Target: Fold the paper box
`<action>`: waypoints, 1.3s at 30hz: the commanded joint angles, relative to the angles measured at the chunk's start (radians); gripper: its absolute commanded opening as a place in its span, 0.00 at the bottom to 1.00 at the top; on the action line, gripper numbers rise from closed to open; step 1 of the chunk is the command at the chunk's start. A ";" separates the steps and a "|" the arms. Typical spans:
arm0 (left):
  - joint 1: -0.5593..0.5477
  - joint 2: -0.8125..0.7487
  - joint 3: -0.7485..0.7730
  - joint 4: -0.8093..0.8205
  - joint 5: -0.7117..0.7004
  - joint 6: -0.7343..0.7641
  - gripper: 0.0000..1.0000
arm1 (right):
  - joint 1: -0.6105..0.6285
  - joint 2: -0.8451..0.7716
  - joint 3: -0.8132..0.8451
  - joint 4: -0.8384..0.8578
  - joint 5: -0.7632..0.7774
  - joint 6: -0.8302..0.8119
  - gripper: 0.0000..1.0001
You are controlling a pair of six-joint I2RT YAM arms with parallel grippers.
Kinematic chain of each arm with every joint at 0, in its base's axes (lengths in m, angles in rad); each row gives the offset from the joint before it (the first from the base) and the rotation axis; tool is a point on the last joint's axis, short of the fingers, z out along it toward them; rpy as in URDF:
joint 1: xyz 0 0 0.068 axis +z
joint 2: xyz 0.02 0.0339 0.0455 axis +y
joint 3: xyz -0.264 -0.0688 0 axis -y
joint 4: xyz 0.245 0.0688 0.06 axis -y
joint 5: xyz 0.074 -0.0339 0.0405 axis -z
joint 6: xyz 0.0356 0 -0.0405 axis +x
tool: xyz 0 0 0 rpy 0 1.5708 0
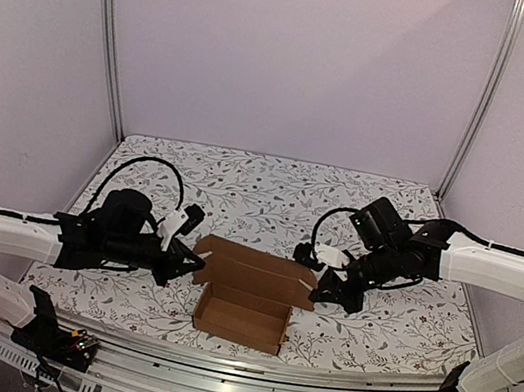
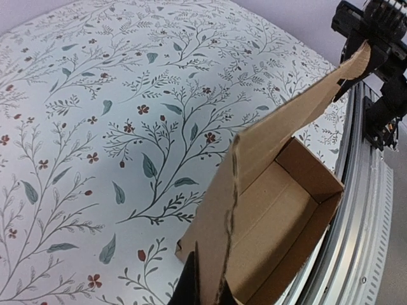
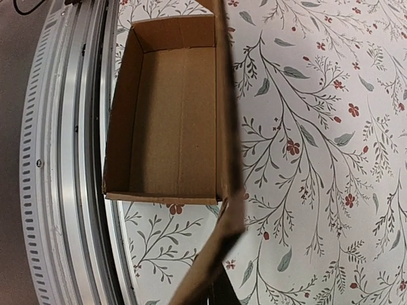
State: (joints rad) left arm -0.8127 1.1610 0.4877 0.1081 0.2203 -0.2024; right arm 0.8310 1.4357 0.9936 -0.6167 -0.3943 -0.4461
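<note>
Two tools of mine are on the job, one at each end of the lid. My left tool [image 1: 192, 263] is pinched together on the left edge of the lid [image 1: 254, 270]; from its wrist view the card runs down between the fingers [image 2: 186, 287]. My right tool [image 1: 320, 290] is closed flat on the lid's right end, and the flap comes straight in to it in its own view. The box [image 1: 240, 322] sits at the near edge of the worktop [image 1: 243, 188], just beside the metal rail [image 1: 240, 377]. Its tray is already formed, with four upright walls, an open top and nothing inside. The lid rises, tilted, from the far wall.

I judge the step in hand to be closing the lid. The next move calls for both tools to swing toward the near side together about the hinge crease, kept level so the panel does not twist.

The card is plain brown, matte and corrugated, with wavy cut edges and soft crease lines. It looks thin and would likely buckle under an uneven pull. The worktop covering is pale, printed with leaves and small red flowers.
</note>
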 commanded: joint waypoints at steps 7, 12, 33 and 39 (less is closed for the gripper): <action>-0.043 -0.026 0.032 -0.078 -0.089 -0.019 0.00 | 0.051 -0.035 -0.037 0.137 0.090 0.110 0.00; -0.072 -0.040 0.065 -0.154 -0.277 -0.117 0.00 | 0.120 -0.038 -0.058 0.250 0.197 0.211 0.00; -0.214 0.086 0.154 -0.132 -0.450 -0.311 0.00 | 0.298 0.105 -0.033 0.500 0.629 0.749 0.00; -0.235 0.109 0.164 -0.132 -0.477 -0.358 0.00 | 0.327 0.142 -0.038 0.522 0.693 0.804 0.00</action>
State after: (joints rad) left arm -1.0054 1.2469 0.6239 -0.0387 -0.2760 -0.5114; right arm 1.1179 1.5486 0.9436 -0.1875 0.2573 0.2974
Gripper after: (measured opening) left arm 0.008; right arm 0.005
